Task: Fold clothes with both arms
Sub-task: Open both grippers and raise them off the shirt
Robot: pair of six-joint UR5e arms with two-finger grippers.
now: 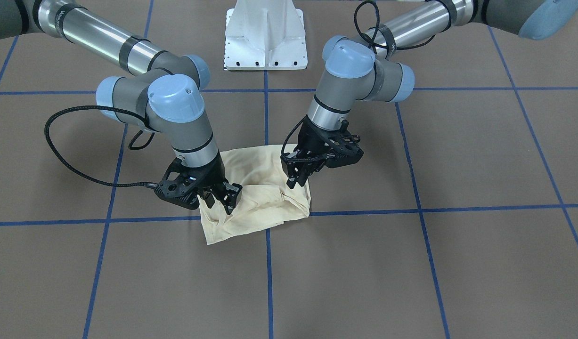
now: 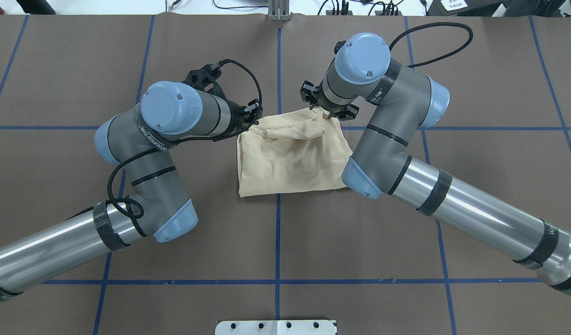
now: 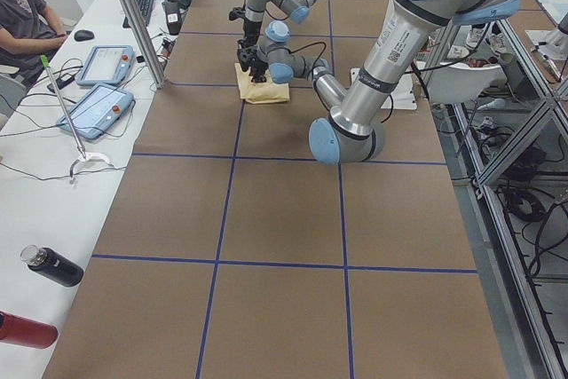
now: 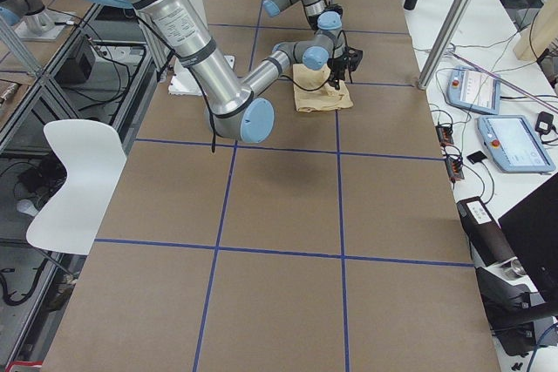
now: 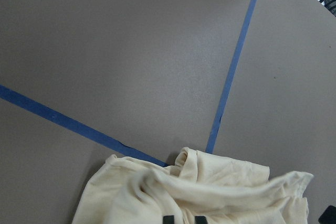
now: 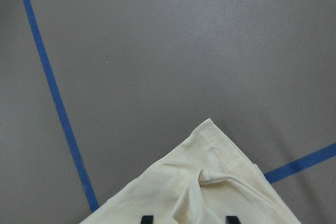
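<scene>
The left gripper (image 1: 293, 181) is narrow and is opening above the folded T-shirt (image 1: 260, 197) at its 10 o'clock corner (as seen from overhead). The right gripper (image 1: 219, 201) stands wider, with its fingers above the cloth at 1 o'clock. The T-shirt lies in the middle of the brown counter (image 1: 411, 263), which is crossed by blue tape lines (image 1: 458, 207). A white desk (image 3: 35, 184) stands beside it.

Cut off by bottom edge in wrist views: fingertips (image 5: 168, 219) of left gripper (image 1: 296, 180), right gripper (image 1: 219, 202). Hidden under right arm (image 2: 397, 153) from overhead: near right corner of T-shirt (image 2: 290, 158). Left gripper not pinching T-shirt.
</scene>
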